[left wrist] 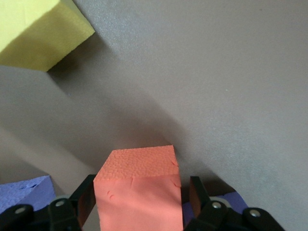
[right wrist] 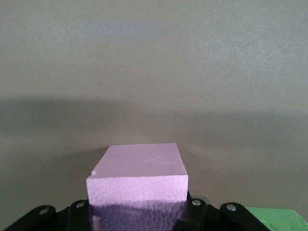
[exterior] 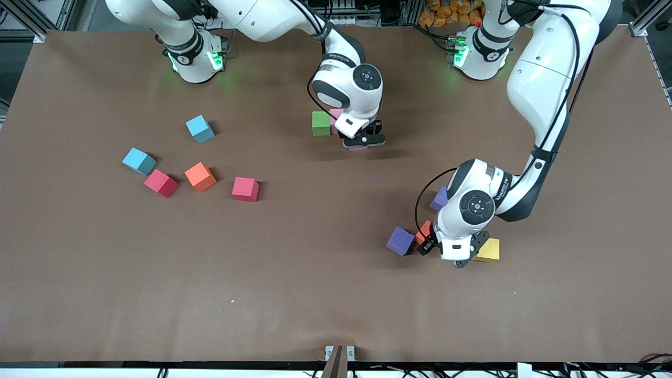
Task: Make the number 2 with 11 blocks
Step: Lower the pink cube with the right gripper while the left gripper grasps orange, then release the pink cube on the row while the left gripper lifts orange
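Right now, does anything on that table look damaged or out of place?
Mostly no: the foam cubes just lie scattered. One small flaw: the pink block in the right gripper has a chipped top corner. The orange block between the left gripper's fingers shows light nicks.

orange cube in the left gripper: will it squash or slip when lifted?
Probably gives a little: the orange cube has a pebbled foam-looking skin with small dents. Slip seems unlikely, since that matte surface sits between the left gripper fingers on flat faces. Likely light, and flat sides should keep it from rolling.
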